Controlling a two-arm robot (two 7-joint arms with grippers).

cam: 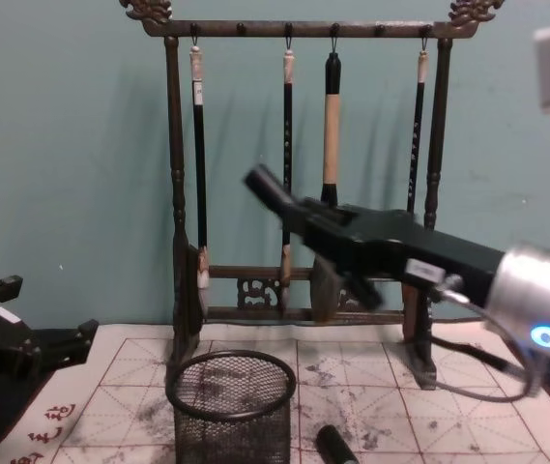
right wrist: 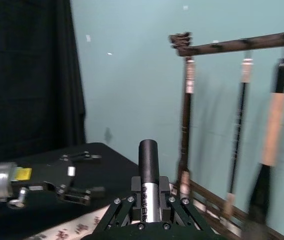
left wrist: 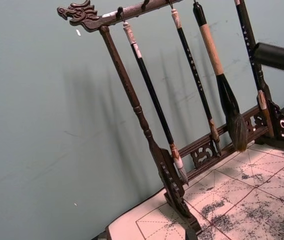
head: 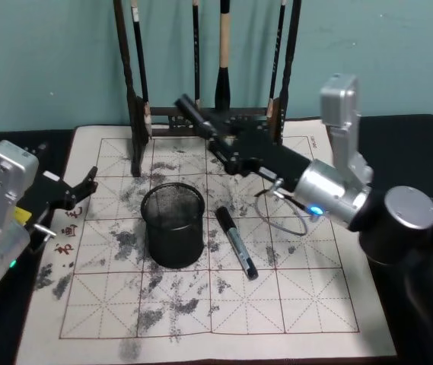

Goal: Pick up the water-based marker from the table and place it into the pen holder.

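Observation:
A black marker with a silver band (head: 192, 111) is held up in the air, with my right gripper (head: 227, 148) shut on it. It points up and away toward the brush rack, above and behind the pen holder (head: 173, 224), a round black mesh cup on the mat. In the chest view the held marker (cam: 270, 188) sticks out of the right gripper (cam: 318, 227), well above the pen holder (cam: 231, 401). The right wrist view has the marker (right wrist: 148, 175) upright between the fingers. A second black marker (head: 236, 242) lies on the mat just right of the holder. My left gripper (head: 79, 194) rests open at the mat's left edge.
A tall dark wooden rack (head: 208, 114) with several hanging calligraphy brushes stands at the back of the ink-stained grid mat (head: 292, 304). Black cloth covers the table around the mat. A grey cable (head: 281, 217) loops below the right wrist.

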